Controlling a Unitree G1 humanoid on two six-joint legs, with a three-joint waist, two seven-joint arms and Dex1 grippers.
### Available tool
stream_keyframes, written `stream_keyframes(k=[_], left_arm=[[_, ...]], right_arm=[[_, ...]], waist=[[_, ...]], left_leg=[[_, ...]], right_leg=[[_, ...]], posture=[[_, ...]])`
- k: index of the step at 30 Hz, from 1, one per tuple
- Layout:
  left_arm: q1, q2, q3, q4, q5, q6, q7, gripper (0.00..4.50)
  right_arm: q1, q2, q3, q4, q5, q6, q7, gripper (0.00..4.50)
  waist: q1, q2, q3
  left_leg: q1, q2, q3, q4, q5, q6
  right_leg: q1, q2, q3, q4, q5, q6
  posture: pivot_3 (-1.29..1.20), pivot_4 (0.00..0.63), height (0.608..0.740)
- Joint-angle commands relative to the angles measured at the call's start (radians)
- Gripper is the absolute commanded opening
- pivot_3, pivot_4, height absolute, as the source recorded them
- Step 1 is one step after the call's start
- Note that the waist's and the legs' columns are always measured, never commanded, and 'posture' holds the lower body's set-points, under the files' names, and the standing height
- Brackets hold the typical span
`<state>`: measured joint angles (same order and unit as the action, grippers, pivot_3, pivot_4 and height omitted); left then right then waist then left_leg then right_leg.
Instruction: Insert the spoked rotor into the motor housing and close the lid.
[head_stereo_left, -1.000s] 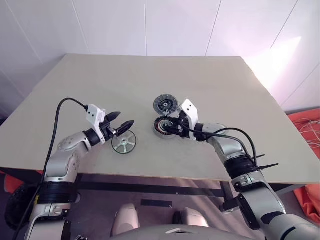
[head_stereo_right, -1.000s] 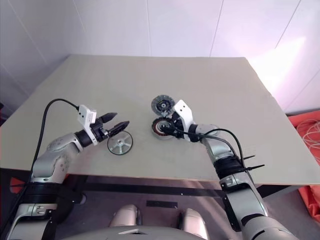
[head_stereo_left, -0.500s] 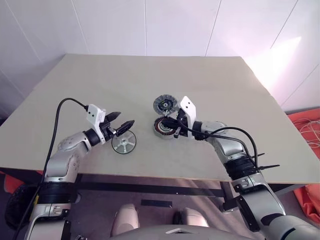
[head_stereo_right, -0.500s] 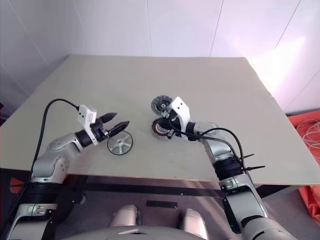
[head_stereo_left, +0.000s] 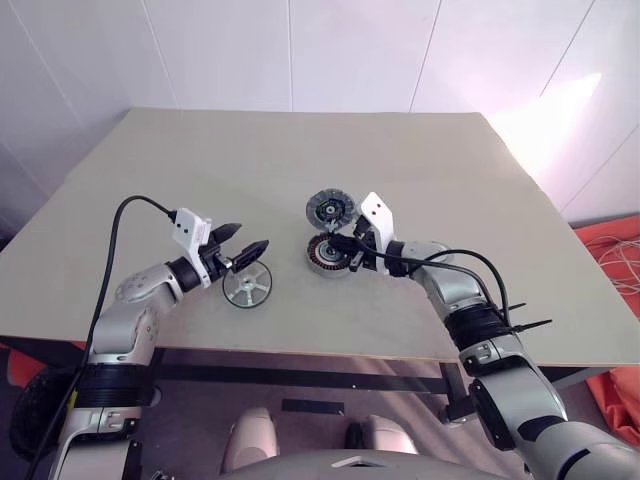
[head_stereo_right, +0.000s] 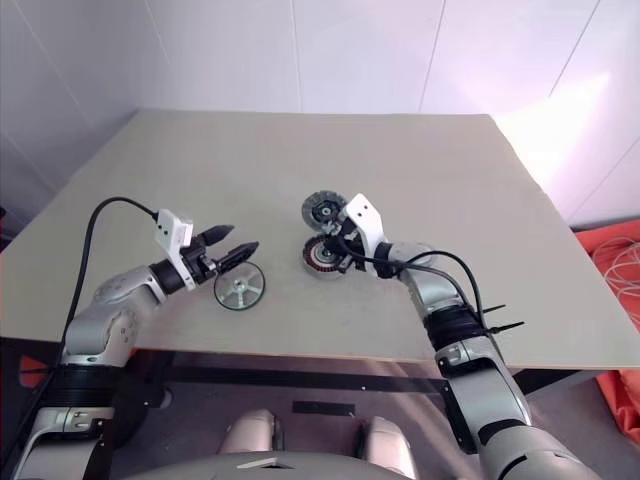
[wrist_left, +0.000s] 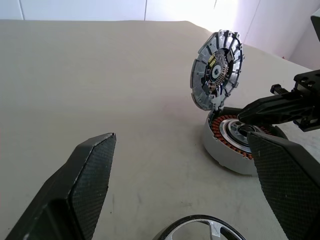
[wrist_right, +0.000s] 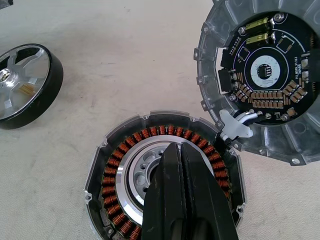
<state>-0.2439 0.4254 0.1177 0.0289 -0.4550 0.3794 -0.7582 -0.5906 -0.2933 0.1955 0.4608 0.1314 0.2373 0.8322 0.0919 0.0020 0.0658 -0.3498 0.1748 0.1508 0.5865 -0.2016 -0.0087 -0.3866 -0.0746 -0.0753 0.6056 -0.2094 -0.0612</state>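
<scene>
The wheel (head_stereo_left: 247, 286) lies flat on the table (head_stereo_left: 200, 180), shiny face up, with its little middle peg pointing up. It sits just under the tips of the left claw (head_stereo_left: 246, 250), a bit nearer the table's front edge. The claw is above it and not touching it. The left claw is wide open, with nothing between its two black fingers (wrist_left: 90, 170), and it points level toward the right claw.

Past the wheel, off to the left claw's far side, the cup (head_stereo_left: 327, 257) sits flat on the table with its open side facing up. You can see the ring of copper wire (wrist_right: 165, 137) and the silver middle inside it.

The right claw (head_stereo_left: 343, 250) is shut tight, with nothing held. Its tips point down a little and hang right over the silver middle of the cup. I cannot tell if they touch it.

The lid (head_stereo_left: 331, 210) stands up at the far edge of the cup, joined to the rim there. It leans back a little, and its inner face with ribs looks toward the claws. It is just beyond the right claw's tips.
</scene>
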Motion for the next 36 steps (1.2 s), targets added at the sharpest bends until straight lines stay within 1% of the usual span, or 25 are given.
stream_keyframes(k=[1, 4, 9, 17, 27, 32, 36], left_arm=[[-0.009, 0.01, 0.007, -0.038, -0.001, -0.013, -0.001, 4.5], [-0.008, 0.011, 0.008, -0.037, 0.0, -0.014, -0.001, 4.5], [-0.01, 0.012, 0.01, -0.028, 0.002, -0.019, -0.003, 4.5], [-0.015, 0.015, 0.015, -0.022, 0.004, -0.023, -0.003, 4.5], [-0.016, 0.014, 0.015, -0.021, 0.003, -0.022, -0.003, 4.5], [-0.018, 0.013, 0.014, -0.021, 0.003, -0.021, -0.003, 4.5], [-0.017, 0.015, 0.017, -0.022, 0.003, -0.021, -0.001, 4.5]], right_arm=[[-0.014, 0.004, -0.01, -0.01, -0.008, -0.016, -0.004, 0.02], [-0.007, 0.007, -0.009, -0.015, -0.011, -0.017, -0.007, 0.02], [0.025, 0.025, 0.003, -0.08, -0.007, 0.014, -0.011, 0.02], [0.047, 0.054, 0.014, -0.08, -0.023, 0.019, -0.034, 0.02], [-0.011, 0.045, -0.021, -0.115, 0.001, 0.028, -0.038, 0.02], [-0.033, 0.05, -0.02, -0.082, -0.005, 0.015, -0.037, 0.02], [-0.022, 0.066, -0.003, -0.064, -0.012, 0.011, -0.035, 0.02]], waist=[[0.0, 0.0, 0.0], [0.0, 0.0, 0.0], [0.0, 0.0, 0.0], [-0.001, 0.0, 0.0], [-0.001, 0.0, 0.0], [-0.002, 0.0, 0.0], [-0.002, 0.0, 0.0]], left_leg=[[0.0, 0.0, 0.0, 0.0, 0.0, 0.0], [0.0, 0.0, 0.0, 0.0, 0.0, 0.0], [0.0, 0.0, 0.0, 0.0, 0.0, 0.0], [0.0, 0.0, 0.0, 0.0, 0.0, 0.0], [0.0, 0.0, 0.0, 0.0, 0.0, 0.0], [0.0, 0.0, 0.0, -0.001, 0.0, 0.0], [0.0, 0.0, 0.0, -0.001, 0.0, 0.0]], right_leg=[[0.0, 0.0, 0.0, 0.0, 0.0, 0.0], [0.0, 0.0, 0.0, 0.0, 0.0, 0.0], [0.0, 0.0, 0.0, 0.0, 0.0, 0.0], [0.0, 0.0, 0.0, 0.0, 0.0, 0.0], [0.0, 0.0, 0.0, 0.0, 0.0, 0.0], [-0.001, 0.0, 0.0, 0.0, 0.0, 0.0], [-0.001, 0.0, 0.0, 0.0, 0.0, 0.0]], posture=[[0.0, 0.0, 0.74], [0.0, 0.0, 0.74], [0.0, 0.0, 0.74], [0.0, 0.0, 0.74], [0.0, 0.0, 0.74], [0.0, 0.0, 0.74], [0.0, 0.0, 0.74]])
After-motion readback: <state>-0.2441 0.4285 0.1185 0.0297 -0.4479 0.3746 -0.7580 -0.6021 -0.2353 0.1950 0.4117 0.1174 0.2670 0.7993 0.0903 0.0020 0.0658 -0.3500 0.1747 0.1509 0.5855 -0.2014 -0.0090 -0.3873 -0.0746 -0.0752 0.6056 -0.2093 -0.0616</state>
